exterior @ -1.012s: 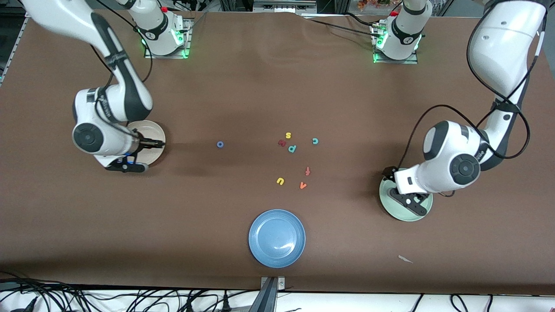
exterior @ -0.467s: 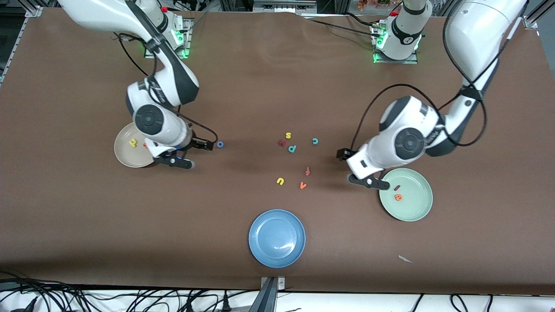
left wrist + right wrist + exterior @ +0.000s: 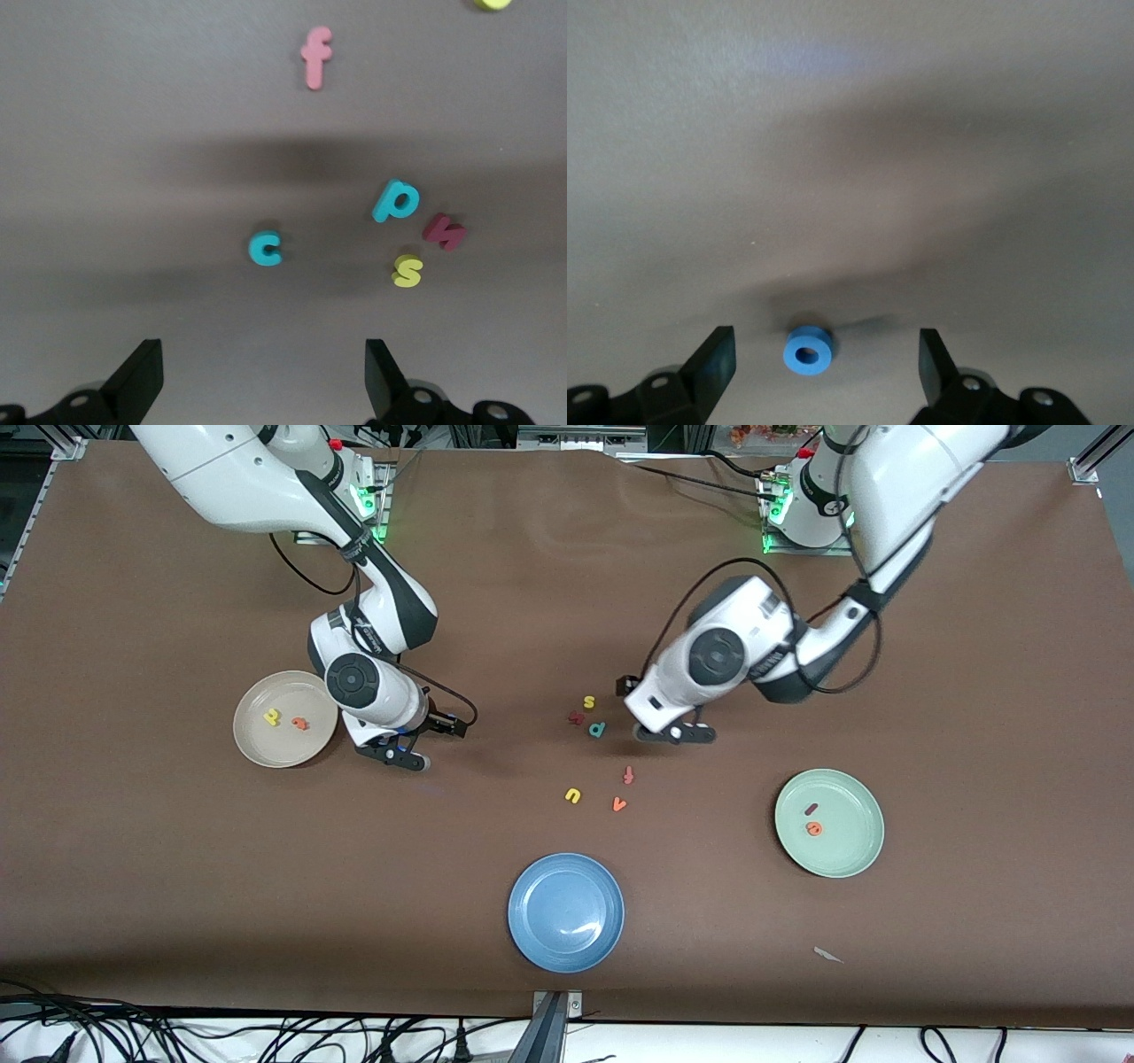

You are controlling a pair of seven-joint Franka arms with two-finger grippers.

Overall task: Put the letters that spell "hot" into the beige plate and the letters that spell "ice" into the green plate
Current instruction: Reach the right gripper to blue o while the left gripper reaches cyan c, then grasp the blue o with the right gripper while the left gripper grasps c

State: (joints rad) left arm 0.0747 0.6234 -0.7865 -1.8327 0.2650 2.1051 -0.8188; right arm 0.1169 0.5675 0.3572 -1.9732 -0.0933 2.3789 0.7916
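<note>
Right gripper (image 3: 819, 363) hangs wide open over the blue o (image 3: 808, 350); left gripper (image 3: 261, 385), wide too, hovers over the teal c (image 3: 265, 248), p (image 3: 394, 200) at its three o'clock

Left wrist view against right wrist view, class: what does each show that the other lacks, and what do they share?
Only the left wrist view shows the teal c, teal p, yellow s, a dark red letter and the f, under the open left gripper. Only the right wrist view shows the blue o, under the open right gripper. Both show the table.
</note>
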